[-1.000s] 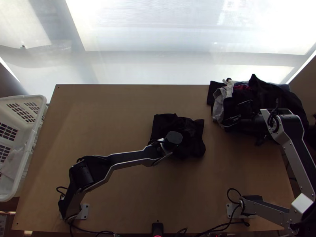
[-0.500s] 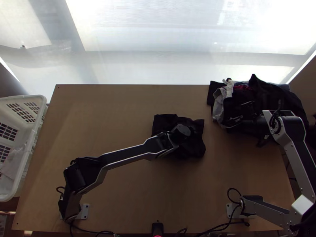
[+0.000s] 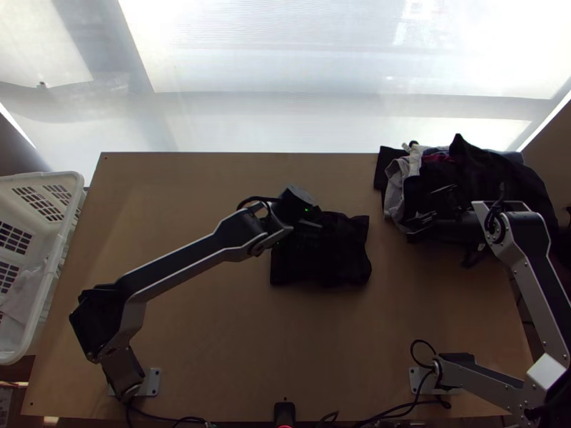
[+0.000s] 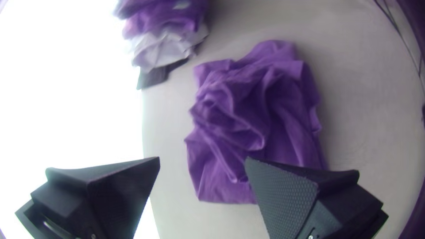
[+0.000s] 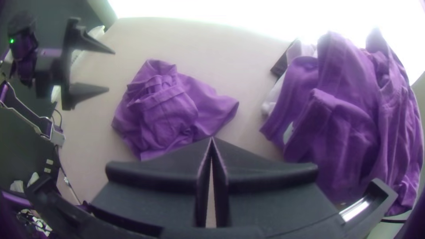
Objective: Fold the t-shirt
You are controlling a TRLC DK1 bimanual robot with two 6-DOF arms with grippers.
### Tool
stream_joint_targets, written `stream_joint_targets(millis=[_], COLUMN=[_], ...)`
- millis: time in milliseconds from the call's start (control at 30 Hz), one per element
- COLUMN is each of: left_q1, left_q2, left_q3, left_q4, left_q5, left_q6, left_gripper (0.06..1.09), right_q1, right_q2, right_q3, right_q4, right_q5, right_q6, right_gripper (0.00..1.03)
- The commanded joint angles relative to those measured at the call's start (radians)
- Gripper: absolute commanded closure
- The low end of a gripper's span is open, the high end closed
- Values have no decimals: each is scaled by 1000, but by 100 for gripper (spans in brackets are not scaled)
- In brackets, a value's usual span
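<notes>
Top view: The t-shirt point(image 3: 332, 260) lies bunched near the middle of the worktop point(image 3: 228, 357). The left gripper point(image 3: 312, 222) is positioned over its far left part. The right gripper point(image 3: 430, 203) is located at the pile of clothes point(image 3: 492, 171) at the far right corner. A white basket point(image 3: 71, 214) stands beside the left edge of the worktop.

Left wrist view: The jaws of the left gripper point(image 4: 202, 158) are set wide apart, with no cloth between them. The t-shirt shows raised, crumpled folds in its middle and a flatter section at one end.

Right wrist view: The jaws of the right gripper point(image 5: 212, 138) are closed, tips together, with no cloth between the tips. The t-shirt lies apart from the pile of clothes, worktop surface between them.
</notes>
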Motion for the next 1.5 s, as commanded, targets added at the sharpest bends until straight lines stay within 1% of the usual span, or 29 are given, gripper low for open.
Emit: stream_joint_targets(millis=[0, 67, 133, 200, 267, 300, 333, 400, 467, 600, 633, 733, 833, 967, 1167, 1233, 1400, 1467], left_q1=[138, 155, 181, 206, 224, 243, 264, 313, 348, 362, 353, 335, 322, 315, 318, 321, 344, 351], left_q2=[-46, -25, 0, 15, 30, 40, 59, 104, 144, 176, 179, 231, 287, 314, 331, 329, 302, 287], left_q3=[43, 40, 36, 20, 11, 6, 5, 29, 57, 95, 95, 92, 89, 65, 17, 6, -20, -20], left_q4=[-142, -187, -225, -247, -259, -259, -259, -265, -268, -259, -248, -238, -230, -201, -195, -196, -196, -196], left_q5=[-16, 28, 120, 269, 341, 401, 475, 590, 692, 843, 853, 855, 878, 870, 771, 754, 760, 760], left_q6=[-505, -653, -785, -850, -927, -968, -997, -1086, -1140, -1232, -1244, -1261, -1267, -1259, -1224, -1210, -1223, -1216], left_gripper=[26, 38, 54, 75, 94, 102, 105, 105, 105, 105, 105, 105, 105, 105, 105, 105, 105, 105], right_q1=[107, 166, 222, 262, 285, 294, 304, 325, 348, 391, 402, 442, 483, 494, 495, 497, 498, 506], right_q2=[41, 75, 115, 168, 233, 267, 296, 349, 388, 451, 467, 526, 567, 622, 690, 719, 793, 811], right_q3=[-15, 0, 31, 66, 101, 123, 141, 173, 206, 267, 284, 344, 388, 430, 456, 465, 469, 468], right_q4=[21, 32, 44, 59, 67, 67, 67, 67, 67, 84, 92, 95, 99, 101, 124, 133, 161, 167], right_q5=[0, 1, 1, 1, 1, 1, 1, 1, 1, 1, 1, 0, 0, 0, -14, -17, -60, -65], right_q6=[25, 37, 43, 43, 43, 42, 40, 37, 34, 34, 37, 43, 42, 40, 34, 31, 34, 34], right_gripper=[100, 100, 100, 100, 100, 100, 100, 100, 100, 100, 100, 100, 100, 100, 100, 100, 100, 100])
